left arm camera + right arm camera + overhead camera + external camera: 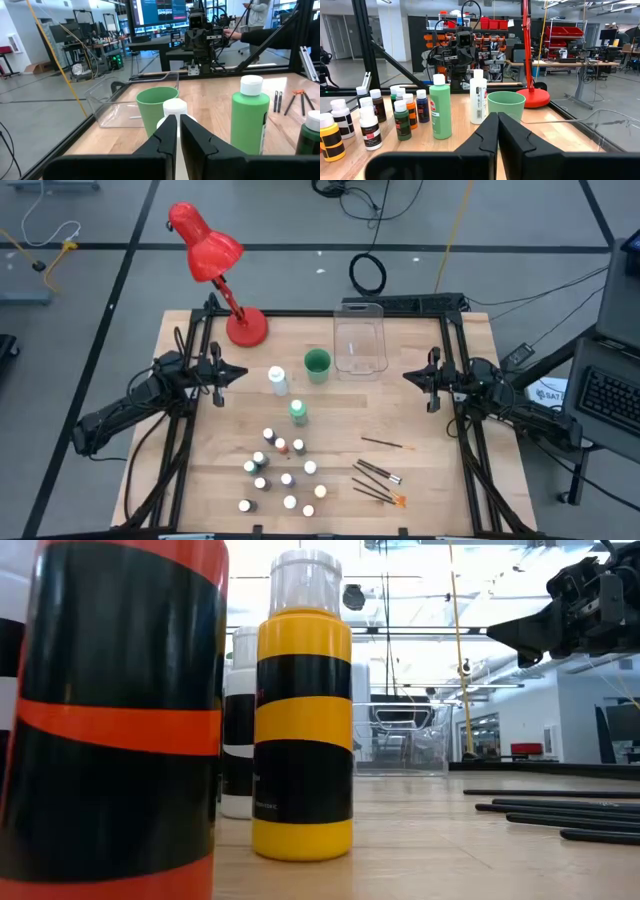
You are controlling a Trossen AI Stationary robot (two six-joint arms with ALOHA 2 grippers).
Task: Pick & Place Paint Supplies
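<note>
1. The left gripper (241,372) hovers at the table's left edge, fingers clenched on nothing, pointing toward three o'clock in the overhead view.
2. Nearest to it is the taller white bottle (277,380), just beside the fingertips at roughly four o'clock. In the left wrist view its white cap shows directly behind the closed fingers (167,132), so it lies almost on the claw's line of reach.
3. A little farther, toward five o'clock from the left gripper, stands the green-banded bottle (298,412). Both tall bottles are upright, long axes vertical, so a level side-on grasp looks suitable.
4. The green cup (317,364) sits beyond the white bottle at three o'clock, with the clear bin (360,340) just past it.
5. The small paint bottles (285,470) are clustered toward the table's near edge, at five to six o'clock from the left gripper. The brushes (378,478) lie flat to their right, long axes running roughly ten to four o'clock.
6. The right gripper (407,375) waits at the far right edge, likewise clenched and empty, pointing toward nine o'clock. It is nearer the brushes, while the left arm is clearly nearer both tall bottles.
</note>
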